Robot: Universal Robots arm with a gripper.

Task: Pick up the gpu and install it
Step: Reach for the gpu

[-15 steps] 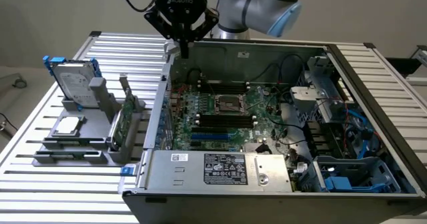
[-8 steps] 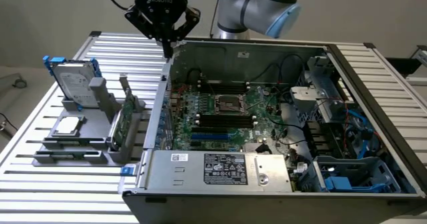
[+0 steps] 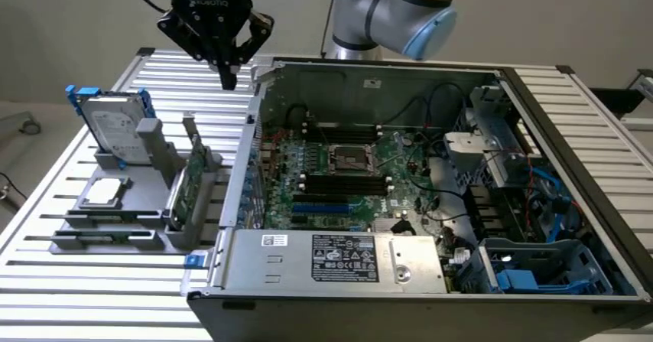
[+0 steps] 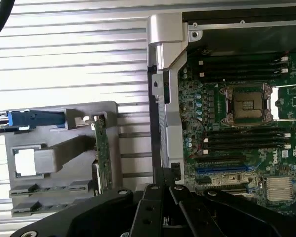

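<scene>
power supply [image 3: 337, 258] sits nearest us in the exterior view: a silver box with a label, at the front of the open computer case [image 3: 408, 315]. the case lies on a slatted metal table [image 3: 102, 281].

on the exterior view's left of the case we note a grey holder [image 3: 94, 175]. two dark memory sticks [image 3: 102, 239] lie flat in its front slots, and a square silver processor chip [image 3: 105, 193] rests just behind them. the graphics card [image 3: 183, 189] stands on edge in the holder's slot on the side next to the case, green board showing, untouched. further back in the holder a hard drive [image 3: 110, 124] with blue rails stands upright.

inside the case the motherboard [image 3: 408, 193] lies flat, with the bare socket [image 3: 347, 158] near its middle and black slots on either side of it.

beyond the holder, the gripper [image 3: 229, 78] hangs over the table by the case's far corner on the exterior view's left. we see its fingers pressed together with nothing between them, well apart from the card. the wrist view looks down past them onto the card and the case wall. the arm [image 3: 398, 13] rises behind the case.
</scene>
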